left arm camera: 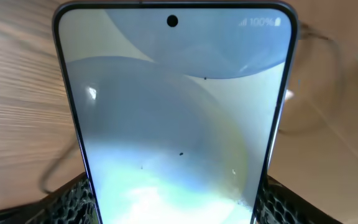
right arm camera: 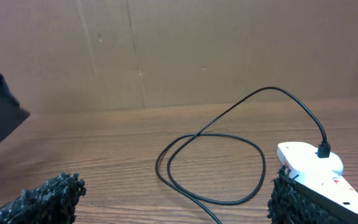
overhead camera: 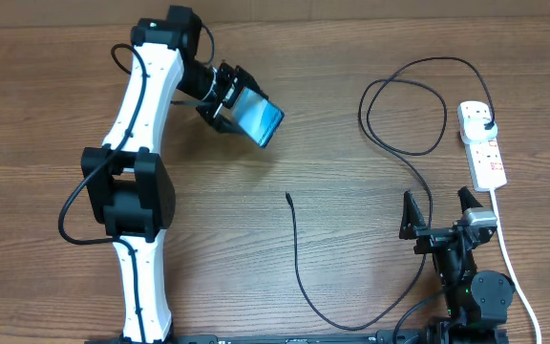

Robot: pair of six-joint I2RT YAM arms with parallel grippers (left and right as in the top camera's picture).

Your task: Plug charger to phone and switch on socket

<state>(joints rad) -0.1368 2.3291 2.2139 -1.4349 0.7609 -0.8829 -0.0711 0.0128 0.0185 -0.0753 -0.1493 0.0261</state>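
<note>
My left gripper (overhead camera: 225, 99) is shut on the phone (overhead camera: 260, 118), holding it tilted above the table at the upper middle; its bright screen (left arm camera: 173, 124) fills the left wrist view between the fingers. The charger's black cable (overhead camera: 299, 268) lies on the table with its connector tip (overhead camera: 287, 197) below the phone. It loops at the upper right (right arm camera: 210, 162) and its plug (overhead camera: 486, 126) sits in the white socket strip (overhead camera: 482, 145), also seen in the right wrist view (right arm camera: 309, 160). My right gripper (overhead camera: 440, 212) is open and empty at the lower right, beside the strip.
The strip's thick white cord (overhead camera: 510, 258) runs down the right side past my right arm. A cardboard wall (right arm camera: 179, 50) stands behind the table. The left arm's body (overhead camera: 137, 182) spans the left side of the table.
</note>
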